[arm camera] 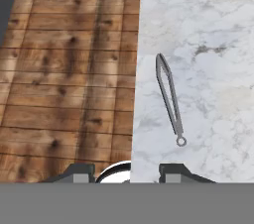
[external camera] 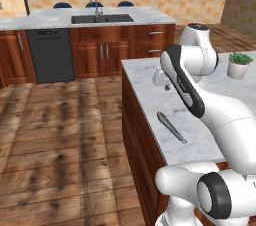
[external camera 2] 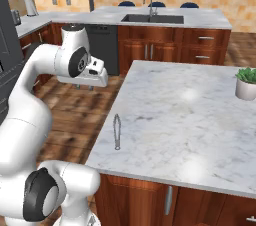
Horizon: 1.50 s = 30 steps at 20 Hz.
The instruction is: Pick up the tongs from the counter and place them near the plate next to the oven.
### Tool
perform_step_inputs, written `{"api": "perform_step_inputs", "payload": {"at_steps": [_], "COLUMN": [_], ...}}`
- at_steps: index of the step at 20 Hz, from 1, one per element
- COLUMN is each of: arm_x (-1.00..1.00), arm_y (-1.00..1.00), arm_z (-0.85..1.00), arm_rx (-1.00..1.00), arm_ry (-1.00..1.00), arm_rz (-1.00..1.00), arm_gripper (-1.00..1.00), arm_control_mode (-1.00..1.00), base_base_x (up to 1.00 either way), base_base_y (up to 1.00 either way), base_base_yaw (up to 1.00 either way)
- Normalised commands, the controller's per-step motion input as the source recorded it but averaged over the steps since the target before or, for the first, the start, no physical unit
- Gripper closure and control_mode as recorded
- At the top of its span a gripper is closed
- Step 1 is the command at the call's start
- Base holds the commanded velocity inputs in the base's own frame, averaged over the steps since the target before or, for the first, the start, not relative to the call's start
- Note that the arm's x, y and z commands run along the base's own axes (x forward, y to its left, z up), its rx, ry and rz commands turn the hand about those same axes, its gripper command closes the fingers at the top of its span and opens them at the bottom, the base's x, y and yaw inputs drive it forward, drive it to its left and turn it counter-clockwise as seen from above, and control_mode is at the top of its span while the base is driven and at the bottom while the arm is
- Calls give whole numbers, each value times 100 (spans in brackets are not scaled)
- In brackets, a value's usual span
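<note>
Broadly, the wooden floor (external camera: 60, 135) fills the left half of the left base view and the left half of the hand view. The desk (external camera 2: 190, 115), a marbled white-grey island over dark reddish wood cabinets, takes the centre and right of the right base view and the right side of the hand view. A second stone top with a sink (external camera 2: 152, 18) and faucet runs across the top of both base views, with a dark dishwasher (external camera: 50, 54) below it at upper left of the left base view.

The white arm (external camera: 200, 95) rises from the lower right in the left base view and bends across the frame's right half; in the right base view it arches up the left side, its hand hanging over the floor just left of the desk's edge.

A potted plant (external camera 2: 246, 83) in a white pot stands at the far right of the desk.

The tongs (arm camera: 169, 96) lie flat on the desk close to its left edge, in the middle of the hand view, ring end toward the bottom of that frame, arms nearly closed.

The jaws (arm camera: 126, 173) stand spread apart at the bottom of the hand view, straddling the desk's edge, well clear of the tongs and holding nothing.
</note>
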Motion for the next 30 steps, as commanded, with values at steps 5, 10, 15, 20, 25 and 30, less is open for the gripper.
{"api": "perform_step_inputs", "payload": {"at_steps": [5,10,15,20,25,30], "arm_x": [0,0,0,0,0,5], "arm_y": [-7,-30,-27,-27,-20,-6], "arm_z": [-13,-26,-28,-49,-66,-63], "arm_rx": [0,-1,-9,-14,-4,0], "arm_ry": [0,0,8,13,3,0], "arm_rz": [1,7,15,13,5,0], "arm_gripper": [-100,-100,-100,-100,-100,-100], "arm_control_mode": [-100,-100,-100,-100,-100,-100], "base_base_x": [0,0,0,0,0,0], "base_base_y": [0,0,0,0,0,0], "base_base_yaw": [0,0,0,0,0,0]}}
